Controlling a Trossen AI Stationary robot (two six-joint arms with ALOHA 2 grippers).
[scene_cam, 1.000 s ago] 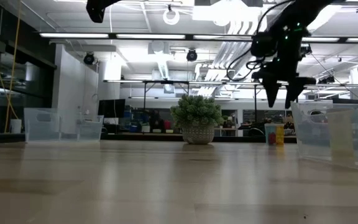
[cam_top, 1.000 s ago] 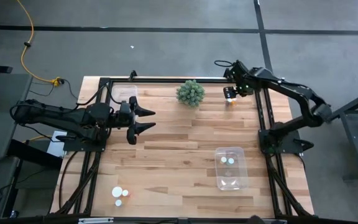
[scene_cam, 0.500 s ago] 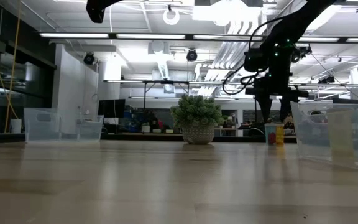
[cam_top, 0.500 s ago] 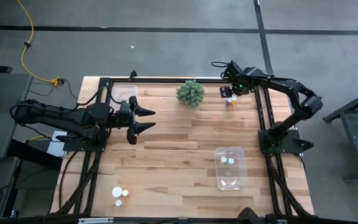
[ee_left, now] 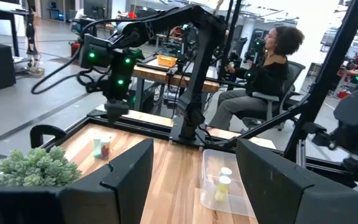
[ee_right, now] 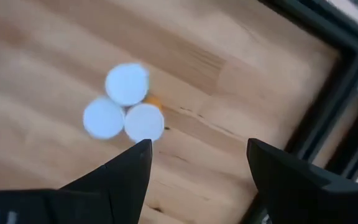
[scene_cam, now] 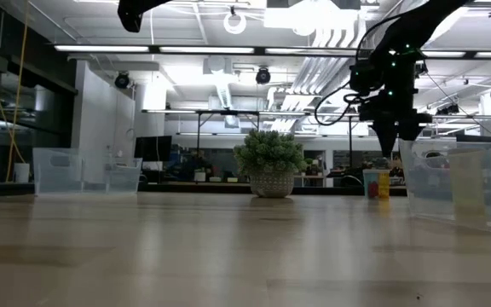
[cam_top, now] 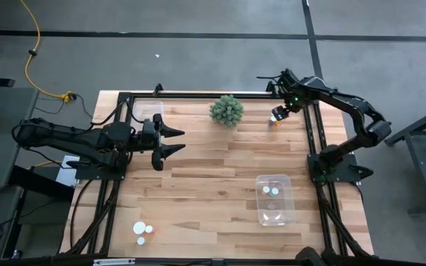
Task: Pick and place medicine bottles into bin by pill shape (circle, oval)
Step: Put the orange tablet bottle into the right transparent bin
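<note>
We are observing the right gripper (cam_top: 281, 112) hanging with fingers spread wide and empty above a cluster of three medicine bottles (ee_right: 123, 109) at the table's far right corner, beside the plant (cam_top: 227, 110). The bottles are standing upright, caps facing the wrist camera, lying slightly off the jaw gap. The left gripper (cam_top: 176, 142) is waiting well apart at mid-left, open and holding nothing; the right arm is clearly nearer.
</note>
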